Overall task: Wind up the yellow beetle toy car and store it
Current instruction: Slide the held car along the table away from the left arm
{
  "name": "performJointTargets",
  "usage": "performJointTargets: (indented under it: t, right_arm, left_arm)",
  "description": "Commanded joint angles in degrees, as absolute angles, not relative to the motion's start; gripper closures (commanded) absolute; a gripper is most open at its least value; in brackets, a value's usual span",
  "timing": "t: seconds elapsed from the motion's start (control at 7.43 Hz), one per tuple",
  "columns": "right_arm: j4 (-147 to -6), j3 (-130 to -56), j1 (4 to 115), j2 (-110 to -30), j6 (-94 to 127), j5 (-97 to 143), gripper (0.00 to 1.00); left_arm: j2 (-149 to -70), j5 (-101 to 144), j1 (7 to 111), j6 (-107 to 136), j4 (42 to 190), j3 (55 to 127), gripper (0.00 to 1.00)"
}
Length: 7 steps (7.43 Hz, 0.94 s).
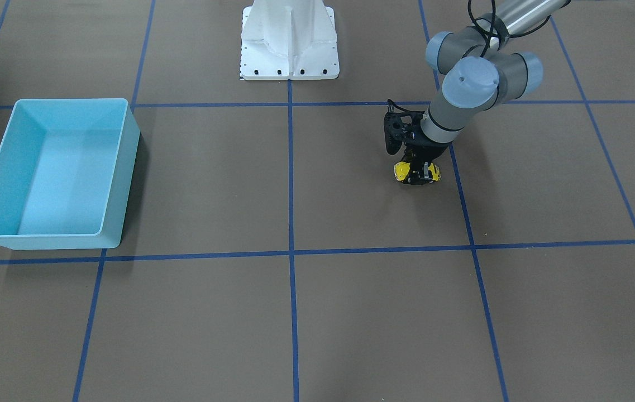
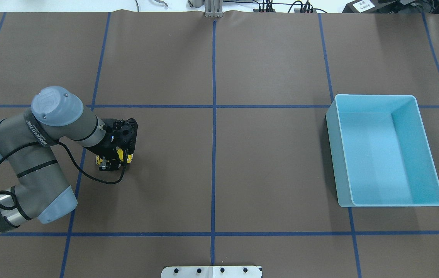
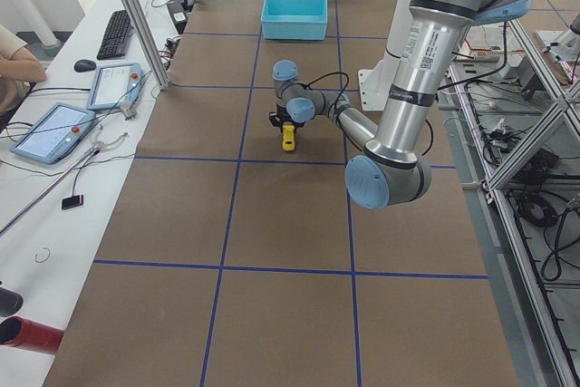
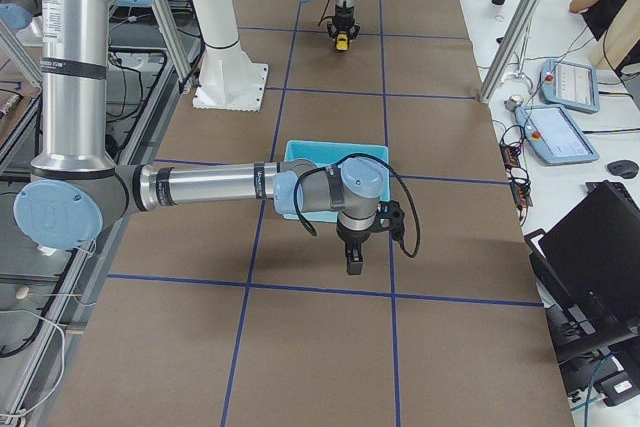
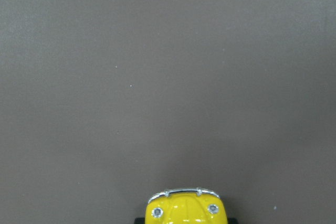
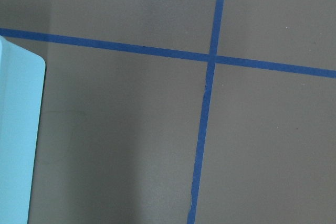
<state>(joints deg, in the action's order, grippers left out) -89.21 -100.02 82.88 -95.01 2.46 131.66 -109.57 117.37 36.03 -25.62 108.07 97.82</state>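
Observation:
The yellow beetle toy car [image 1: 404,171] is low over the brown table on the robot's left side. It also shows in the overhead view [image 2: 120,154] and the far side view [image 4: 342,42]. My left gripper [image 1: 419,174] points straight down and is shut across the car's middle. The left wrist view shows only the car's nose [image 5: 185,211], with its silvery bumper and headlights, over bare table. I cannot tell whether the wheels touch the table. My right gripper [image 4: 352,265] hangs just past the light blue bin [image 2: 373,95]. It shows only in the exterior right view, so I cannot tell whether it is open or shut.
The light blue bin [image 1: 71,101] stands empty on the robot's right side, far from the car; its corner shows in the right wrist view [image 6: 16,129]. Blue tape lines grid the table. The white robot base [image 1: 289,50] stands at the table's rear middle.

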Motion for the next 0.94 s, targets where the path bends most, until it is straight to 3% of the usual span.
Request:
performJointTargets:
  t: [0.0,0.81]
  right_arm:
    - [-89.2,-100.0,82.9,-95.0,2.5,131.7,0.0]
    - [-89.2,-99.9,82.9,-95.0,2.5,131.7,0.0]
  left_arm:
    - [-109.3,117.4,36.0,-25.8,108.2,97.8,0.65]
    - [-107.8,117.4,36.0,-26.1,108.5,98.5,0.65]
